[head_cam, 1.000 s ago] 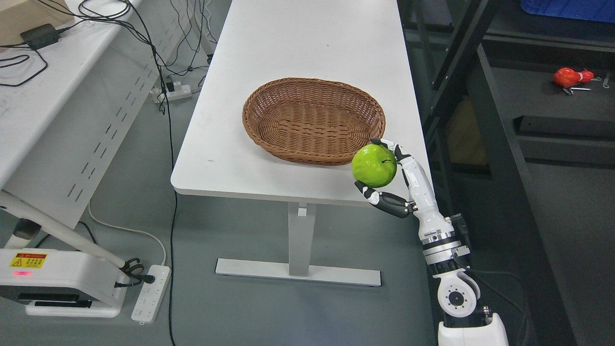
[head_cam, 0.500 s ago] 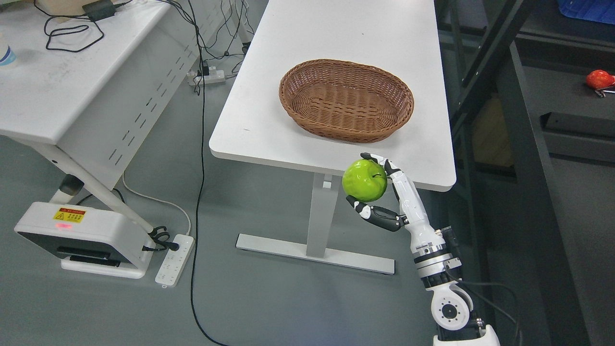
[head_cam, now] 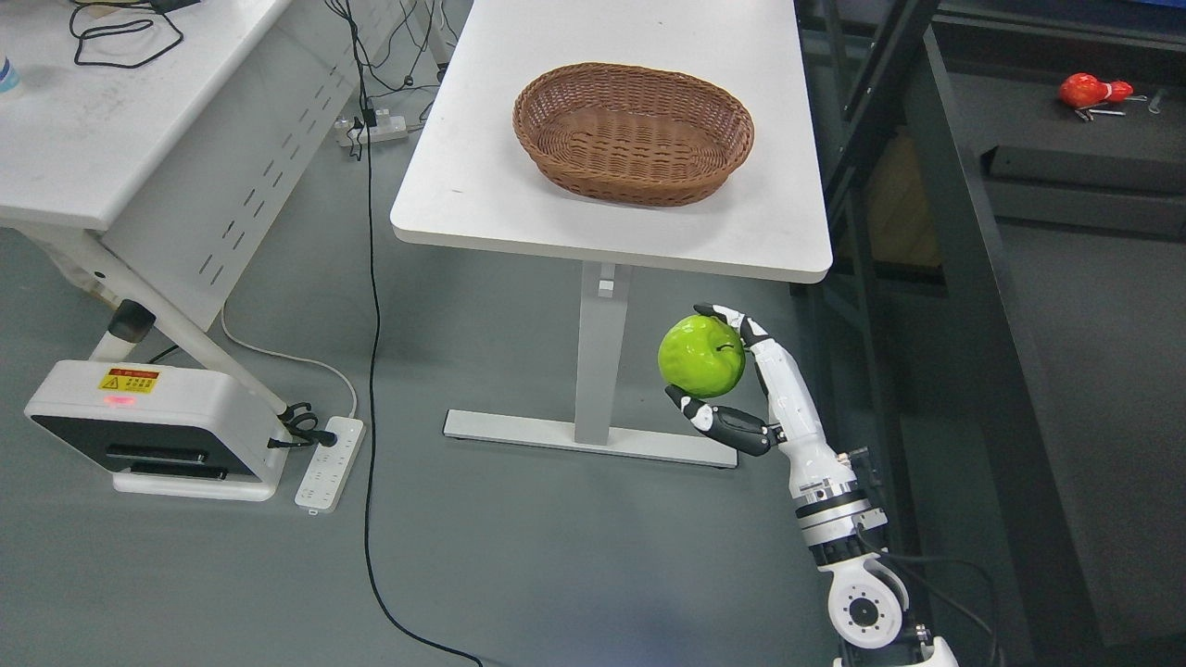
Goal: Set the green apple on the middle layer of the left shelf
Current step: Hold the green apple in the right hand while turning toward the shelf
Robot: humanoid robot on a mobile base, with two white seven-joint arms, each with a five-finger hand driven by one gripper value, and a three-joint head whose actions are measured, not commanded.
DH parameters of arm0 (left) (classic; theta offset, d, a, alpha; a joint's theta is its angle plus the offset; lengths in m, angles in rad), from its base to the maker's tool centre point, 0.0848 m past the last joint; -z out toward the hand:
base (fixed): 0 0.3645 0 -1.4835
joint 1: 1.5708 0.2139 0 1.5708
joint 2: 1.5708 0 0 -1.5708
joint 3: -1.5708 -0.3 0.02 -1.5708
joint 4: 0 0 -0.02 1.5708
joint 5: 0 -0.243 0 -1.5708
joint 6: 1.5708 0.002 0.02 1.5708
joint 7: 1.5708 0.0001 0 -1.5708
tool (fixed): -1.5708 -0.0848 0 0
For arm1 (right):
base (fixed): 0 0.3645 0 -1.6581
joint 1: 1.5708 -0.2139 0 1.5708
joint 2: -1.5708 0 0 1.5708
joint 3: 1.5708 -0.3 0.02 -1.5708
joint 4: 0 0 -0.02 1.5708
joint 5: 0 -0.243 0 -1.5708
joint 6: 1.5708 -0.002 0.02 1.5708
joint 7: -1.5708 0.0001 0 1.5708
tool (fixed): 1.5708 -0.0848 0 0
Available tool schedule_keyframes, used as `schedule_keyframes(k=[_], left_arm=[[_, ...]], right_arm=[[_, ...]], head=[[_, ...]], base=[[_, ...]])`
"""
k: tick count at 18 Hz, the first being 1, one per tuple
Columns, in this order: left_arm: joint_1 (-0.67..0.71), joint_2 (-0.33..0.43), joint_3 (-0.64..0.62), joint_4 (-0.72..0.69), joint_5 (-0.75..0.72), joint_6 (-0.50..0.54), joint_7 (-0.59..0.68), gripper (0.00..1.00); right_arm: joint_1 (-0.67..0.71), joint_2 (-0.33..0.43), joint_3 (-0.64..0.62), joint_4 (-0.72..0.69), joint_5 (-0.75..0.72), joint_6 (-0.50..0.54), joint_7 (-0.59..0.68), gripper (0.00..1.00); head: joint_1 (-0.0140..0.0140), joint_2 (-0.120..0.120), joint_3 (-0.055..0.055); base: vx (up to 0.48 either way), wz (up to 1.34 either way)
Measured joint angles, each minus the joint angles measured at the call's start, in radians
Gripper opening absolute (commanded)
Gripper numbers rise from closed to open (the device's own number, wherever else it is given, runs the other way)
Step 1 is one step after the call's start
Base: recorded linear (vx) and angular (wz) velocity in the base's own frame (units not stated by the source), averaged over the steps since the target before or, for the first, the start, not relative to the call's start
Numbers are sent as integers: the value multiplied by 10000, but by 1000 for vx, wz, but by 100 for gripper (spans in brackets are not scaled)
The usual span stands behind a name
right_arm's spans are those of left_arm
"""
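- One view only, from the head camera: the right hand (head_cam: 732, 389) grips the glossy round green apple (head_cam: 701, 356), fingers curled over its top and far side and the thumb propped beneath, so the fruit sits cradled and not just pinched.
- The apple hangs in the air over the grey floor, below and in front of the white rectangular counter (head_cam: 519, 199), clear of its edge; it touches nothing but the hand.
- The oval brown wicker basket (head_cam: 633, 132) stands empty on the counter, well apart from the apple.
- The forearm reaches forward nearly level from the lower right, which keeps the apple held up and in plain sight of the camera.
- A dark metal shelf frame (head_cam: 936, 167) stands to the right of the counter, with a small red object (head_cam: 1089, 90) on one level; whether this is the target shelf I cannot tell.
- Judged from this, the apple is in transit and placing is not yet begun.
- The left arm does not show.
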Motion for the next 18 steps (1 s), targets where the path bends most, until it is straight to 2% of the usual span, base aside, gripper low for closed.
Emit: schedule_keyframes(k=[18], left_arm=[[0,0,0,1,-1,-7,0,100]], right_arm=[[90,0,-593,-29,-132,-176,-50,1]], head=[[0,0,0]], base=[[-249,-88]])
